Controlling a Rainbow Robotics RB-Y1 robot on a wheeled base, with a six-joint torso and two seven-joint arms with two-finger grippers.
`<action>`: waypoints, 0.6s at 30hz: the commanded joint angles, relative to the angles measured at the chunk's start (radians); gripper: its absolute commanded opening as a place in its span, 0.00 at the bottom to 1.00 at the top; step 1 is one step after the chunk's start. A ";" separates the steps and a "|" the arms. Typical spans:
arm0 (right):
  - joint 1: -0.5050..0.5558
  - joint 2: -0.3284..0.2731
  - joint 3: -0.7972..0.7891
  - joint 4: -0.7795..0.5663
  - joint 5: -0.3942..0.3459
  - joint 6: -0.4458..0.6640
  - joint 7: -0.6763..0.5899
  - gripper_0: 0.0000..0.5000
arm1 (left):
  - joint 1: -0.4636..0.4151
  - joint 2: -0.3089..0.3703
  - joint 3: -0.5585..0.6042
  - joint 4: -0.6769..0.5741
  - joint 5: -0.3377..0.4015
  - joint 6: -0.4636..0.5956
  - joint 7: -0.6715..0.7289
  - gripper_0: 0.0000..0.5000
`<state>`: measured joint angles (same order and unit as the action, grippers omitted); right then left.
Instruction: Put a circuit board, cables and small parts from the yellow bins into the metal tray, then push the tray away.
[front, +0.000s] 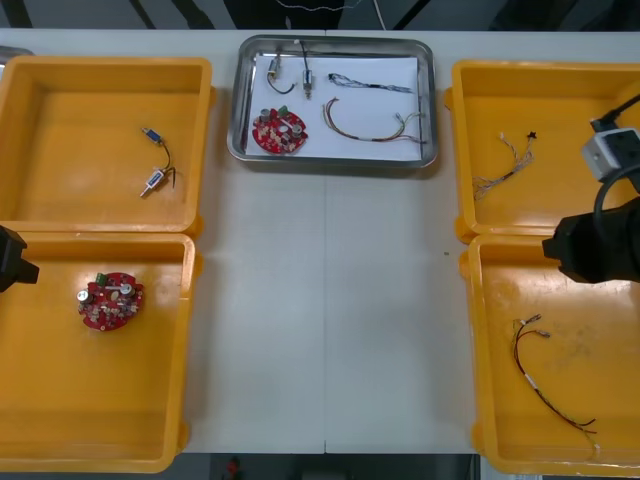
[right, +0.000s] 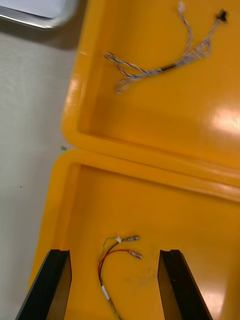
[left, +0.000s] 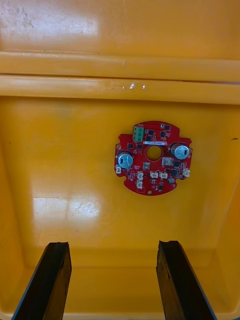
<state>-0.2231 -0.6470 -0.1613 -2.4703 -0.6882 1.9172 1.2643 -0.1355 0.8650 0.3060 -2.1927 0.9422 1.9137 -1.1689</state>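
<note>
Bare table (front: 330, 320) between the yellow bins (front: 190, 330) gives passage; metal tray (front: 330, 161) bounds it

Light: is falling bright and even from overhead
Glare: white patches are gleaming inside the yellow bins (left: 65, 205)
Shadow: is lying thin beside the metal tray (front: 330, 159)

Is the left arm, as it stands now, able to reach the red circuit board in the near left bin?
Probably yes. The left gripper is open above that yellow bin, and the circuit board lies alone on its floor ahead of the fingers, with nothing covering it.
</note>
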 joint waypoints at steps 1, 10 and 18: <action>0.097 -0.075 -0.112 -0.036 -0.071 0.003 -0.083 1.00 | 0.017 0.040 0.021 -0.027 0.007 0.006 -0.052 1.00; 0.214 -0.120 -0.265 -0.032 -0.145 0.003 -0.099 1.00 | 0.017 0.040 0.021 -0.027 0.007 0.006 -0.052 1.00; 0.240 -0.120 -0.274 0.060 -0.134 0.003 -0.102 1.00 | 0.017 0.040 0.021 -0.027 0.007 0.006 -0.052 1.00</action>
<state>0.0052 -0.7312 -0.4137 -2.4449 -0.8094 1.9172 1.2049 -0.1355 0.8650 0.3060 -2.1928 0.9422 1.9137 -1.1689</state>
